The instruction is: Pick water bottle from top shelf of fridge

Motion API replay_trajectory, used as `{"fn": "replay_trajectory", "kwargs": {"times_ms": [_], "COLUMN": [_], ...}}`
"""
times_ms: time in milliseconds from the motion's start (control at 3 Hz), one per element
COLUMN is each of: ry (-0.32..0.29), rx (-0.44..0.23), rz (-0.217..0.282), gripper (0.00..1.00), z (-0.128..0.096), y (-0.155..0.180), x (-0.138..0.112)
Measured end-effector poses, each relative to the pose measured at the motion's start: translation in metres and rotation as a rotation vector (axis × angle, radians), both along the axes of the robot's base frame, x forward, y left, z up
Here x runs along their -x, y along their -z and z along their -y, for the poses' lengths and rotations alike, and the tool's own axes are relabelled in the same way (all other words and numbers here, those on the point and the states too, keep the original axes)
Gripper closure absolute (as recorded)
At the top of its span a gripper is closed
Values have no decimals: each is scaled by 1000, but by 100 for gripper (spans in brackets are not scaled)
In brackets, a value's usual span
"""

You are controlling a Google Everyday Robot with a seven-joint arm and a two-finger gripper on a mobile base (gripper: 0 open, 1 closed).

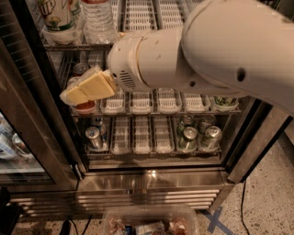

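Your gripper (pixel 73 95), a cream-coloured wedge on the end of a thick white arm (pixel 206 50), points left and slightly downward. It sits in front of the left end of the second wire rack (pixel 156 110), one level below the top shelf (pixel 138 18). From this angle you cannot tell whether it is parted or closed. It overlaps a red can (pixel 85 107) on that rack, and you cannot tell whether the two touch.

The water bottle (pixel 97 23) stands upright on the top shelf, above the gripper and a little to its right, and apart from it. Its long axis is vertical. The ribbed clear body is in view, and the upper part is cut off by the top edge of the view. It is near the left end of the shelf, just beside a white container with a green logo (pixel 57 16) on its left. White slotted lane trays (pixel 167 11) run back to its right.

On the second rack a green-patterned can (pixel 225 101) shows at the far right, under the arm. The rack below holds silver cans, one at the left (pixel 94 136) and a cluster at the right (pixel 200 137). The fridge (pixel 151 181) has a shiny steel base panel, and its glass door (pixel 20 137) at the left is shut. On the speckled floor in front sits a clear plastic bin (pixel 151 219), next to a blue tape cross (pixel 213 219).
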State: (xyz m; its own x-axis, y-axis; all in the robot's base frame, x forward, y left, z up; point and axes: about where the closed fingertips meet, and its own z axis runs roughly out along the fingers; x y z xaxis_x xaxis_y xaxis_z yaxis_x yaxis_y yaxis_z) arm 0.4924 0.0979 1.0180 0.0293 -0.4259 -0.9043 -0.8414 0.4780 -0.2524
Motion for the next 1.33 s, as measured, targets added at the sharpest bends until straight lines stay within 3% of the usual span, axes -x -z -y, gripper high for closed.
{"fn": "replay_trajectory", "kwargs": {"times_ms": [333, 667, 1333], "ry": [49, 112, 254], "rx": [-68, -111, -137], "rz": [44, 88, 163], "gripper": [0, 0, 0], "z": [-22, -26, -3], "y": [-14, -25, -36], "x": [-11, -17, -20]}}
